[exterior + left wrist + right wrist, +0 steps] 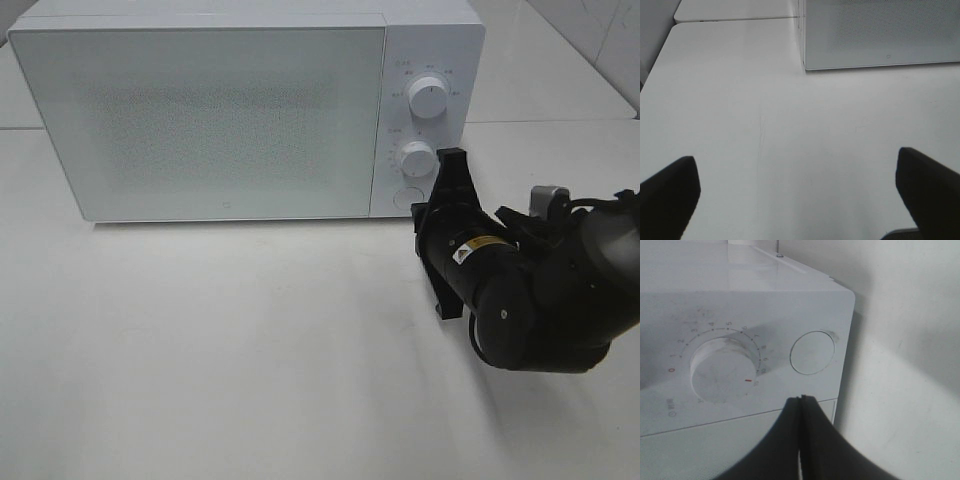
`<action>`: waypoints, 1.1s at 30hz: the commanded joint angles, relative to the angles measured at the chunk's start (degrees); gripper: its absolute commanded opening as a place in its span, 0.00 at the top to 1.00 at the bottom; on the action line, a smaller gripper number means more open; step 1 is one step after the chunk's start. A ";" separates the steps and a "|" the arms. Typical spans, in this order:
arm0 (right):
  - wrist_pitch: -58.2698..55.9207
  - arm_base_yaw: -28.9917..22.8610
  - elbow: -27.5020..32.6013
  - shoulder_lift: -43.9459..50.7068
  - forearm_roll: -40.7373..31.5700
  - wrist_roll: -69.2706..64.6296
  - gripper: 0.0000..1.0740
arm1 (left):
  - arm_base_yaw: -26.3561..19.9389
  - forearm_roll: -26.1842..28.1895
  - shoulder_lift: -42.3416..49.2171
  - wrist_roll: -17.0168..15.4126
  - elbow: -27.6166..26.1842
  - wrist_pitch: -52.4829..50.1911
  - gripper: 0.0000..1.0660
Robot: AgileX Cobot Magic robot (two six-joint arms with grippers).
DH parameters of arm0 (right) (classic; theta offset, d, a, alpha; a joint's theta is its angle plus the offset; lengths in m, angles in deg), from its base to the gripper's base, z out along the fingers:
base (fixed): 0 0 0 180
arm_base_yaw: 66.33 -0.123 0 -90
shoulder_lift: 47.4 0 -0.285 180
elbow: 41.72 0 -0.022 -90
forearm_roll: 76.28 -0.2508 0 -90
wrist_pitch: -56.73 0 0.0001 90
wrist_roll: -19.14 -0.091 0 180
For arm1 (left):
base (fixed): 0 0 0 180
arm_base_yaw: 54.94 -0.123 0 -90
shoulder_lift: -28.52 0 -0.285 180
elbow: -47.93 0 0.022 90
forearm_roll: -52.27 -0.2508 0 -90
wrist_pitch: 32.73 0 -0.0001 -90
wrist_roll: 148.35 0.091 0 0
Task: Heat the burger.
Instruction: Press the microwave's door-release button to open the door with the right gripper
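Here, right pincer (801,400) pressed together near microwave (200,110) dial (722,371) numbered from 0; left pincer (795,162) spread.

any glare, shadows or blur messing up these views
Exterior high: soft even light, the microwave door washed out, faint shadow under the arm. Left wrist: the open left gripper is dark and blurred at the edges. Right wrist: the shut right gripper is out of focus, the dial smudged, shadow across the table.

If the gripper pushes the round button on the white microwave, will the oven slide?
Probably not: the boxy white microwave looks bulky, sitting flat on the white table. That tabletop looks smooth, so a hard shove might creep it. The flush round button likely needs light pressure.
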 commanded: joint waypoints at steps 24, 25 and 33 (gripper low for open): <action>-15.93 8.14 -12.32 -3.32 -0.23 6.99 1.00 | 0.00 0.29 0.29 -0.23 0.11 -0.86 0.06; -16.04 8.14 -12.32 -3.78 0.06 6.42 1.00 | 0.00 0.29 0.29 -0.23 0.11 -0.86 0.06; -15.30 8.14 -12.78 -4.58 0.69 5.56 1.00 | 0.00 0.29 0.29 -0.23 0.11 -0.86 0.06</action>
